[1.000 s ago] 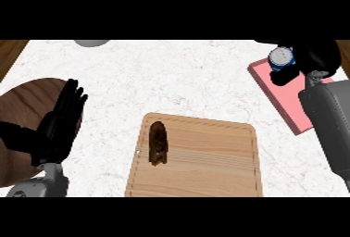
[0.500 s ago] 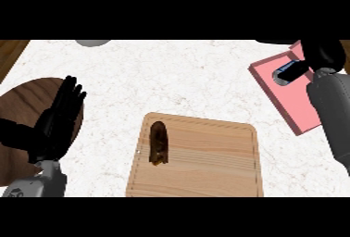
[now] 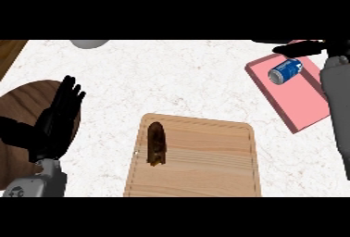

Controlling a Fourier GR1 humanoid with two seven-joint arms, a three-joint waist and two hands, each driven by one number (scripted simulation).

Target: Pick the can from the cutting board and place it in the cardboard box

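Can (image 3: 285, 71), label unreadable, lies in pink box (image 3: 305, 109); right hand (image 3: 305, 47) open, empty above.

- The right hand (image 3: 308, 47) sits at the counter's far right corner; its palm is cut off by the upper band, so only dark fingers show, and whether they are straight or curled cannot be told.
- The pink box (image 3: 301, 99) runs off the right edge behind the grey forearm (image 3: 338, 102), hiding its far side.
- The can (image 3: 285, 71) has a label too small to read.
- A grey round thing (image 3: 89, 43) at the far edge is mostly cut off.
- The cutting board (image 3: 205, 162) loses its near edge to the lower band.
- The dark thing (image 3: 156, 144) on it is too indistinct to identify.
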